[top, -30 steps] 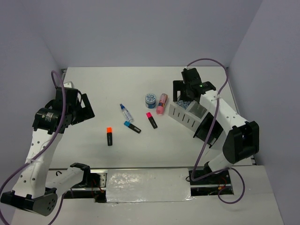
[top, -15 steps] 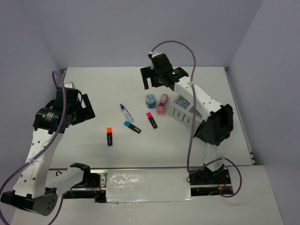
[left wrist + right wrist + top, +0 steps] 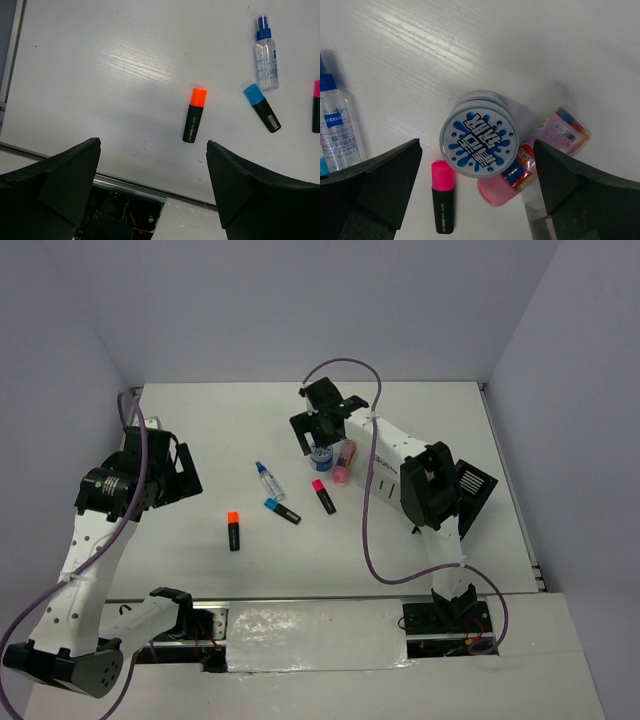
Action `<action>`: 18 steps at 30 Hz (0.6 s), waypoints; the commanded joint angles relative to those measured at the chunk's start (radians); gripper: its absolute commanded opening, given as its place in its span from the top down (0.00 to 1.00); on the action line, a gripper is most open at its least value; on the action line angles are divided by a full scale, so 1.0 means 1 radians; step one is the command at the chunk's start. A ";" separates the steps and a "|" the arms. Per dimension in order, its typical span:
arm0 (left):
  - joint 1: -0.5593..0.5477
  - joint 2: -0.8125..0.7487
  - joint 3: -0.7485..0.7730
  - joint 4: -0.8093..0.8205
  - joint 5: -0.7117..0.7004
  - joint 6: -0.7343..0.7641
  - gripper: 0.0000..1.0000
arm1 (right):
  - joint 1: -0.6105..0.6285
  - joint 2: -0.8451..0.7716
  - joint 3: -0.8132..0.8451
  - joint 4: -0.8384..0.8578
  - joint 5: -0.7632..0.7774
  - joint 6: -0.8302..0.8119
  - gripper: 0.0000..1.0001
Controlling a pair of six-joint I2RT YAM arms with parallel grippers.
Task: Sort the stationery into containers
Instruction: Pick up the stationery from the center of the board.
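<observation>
A: Top view first. What is the left gripper (image 3: 186,472) doing?
B: Hanging over the left part of the white table (image 3: 450,420), jaws standing spread, nothing between them. It is sitting well apart from all the stationery.
A: And the right gripper (image 3: 318,443)?
B: Reaching to the far middle and hovering over the round blue tin (image 3: 322,458), jaws spread wide. It is hiding part of the tin.
A: The other items?
B: The pink tube (image 3: 345,462) is lying just right of the tin. The pink-capped highlighter (image 3: 323,496) is lying on the near side of both. To the left, the clear spray bottle (image 3: 267,480) is lying flat, with the blue-capped highlighter (image 3: 282,510) near it. The orange-capped highlighter (image 3: 233,530) is lying nearest and farthest left.
A: Left wrist view?
B: Both fingers (image 3: 60,185) are standing wide apart over bare table. The orange-capped highlighter (image 3: 193,116) is lying beyond the tips, untouched. The blue-capped highlighter (image 3: 262,108) and the spray bottle (image 3: 266,60) are showing off to one side, and the pink-capped highlighter (image 3: 316,107) is poking in at the edge.
A: Right wrist view?
B: The tin (image 3: 479,134), with its splash-pattern lid facing up, is sitting centred between the spread fingers (image 3: 580,195), and neither is touching it. The pink tube (image 3: 535,157) is lying right against it; I cannot tell whether they are touching. The pink-capped highlighter (image 3: 442,202) is lying just beside the tin, and the spray bottle (image 3: 337,135) is showing at the edge.
</observation>
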 commanded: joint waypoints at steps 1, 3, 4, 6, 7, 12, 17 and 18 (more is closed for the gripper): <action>0.007 -0.010 -0.027 0.013 -0.023 0.018 0.01 | 0.006 0.000 -0.015 0.048 -0.044 -0.020 0.01; 0.007 -0.007 -0.038 0.023 -0.015 0.020 0.01 | 0.006 0.014 0.000 0.045 -0.053 -0.024 0.04; 0.007 -0.004 -0.045 0.027 -0.012 0.021 0.01 | 0.005 0.030 0.009 0.040 -0.056 -0.027 0.05; 0.005 0.004 -0.049 0.035 -0.010 0.024 0.01 | 0.005 0.064 0.047 0.013 -0.053 -0.023 0.07; 0.006 0.005 -0.049 0.035 -0.010 0.025 0.01 | 0.005 0.073 0.061 0.002 -0.045 -0.021 0.07; 0.007 0.023 -0.041 0.049 -0.010 0.040 0.01 | 0.005 0.106 0.083 -0.017 -0.006 -0.011 0.07; 0.007 0.040 -0.030 0.055 -0.018 0.049 0.01 | 0.006 0.087 0.081 0.003 -0.028 -0.011 0.53; 0.007 0.040 -0.021 0.058 -0.021 0.049 0.01 | 0.009 0.052 0.078 0.014 -0.060 -0.008 0.58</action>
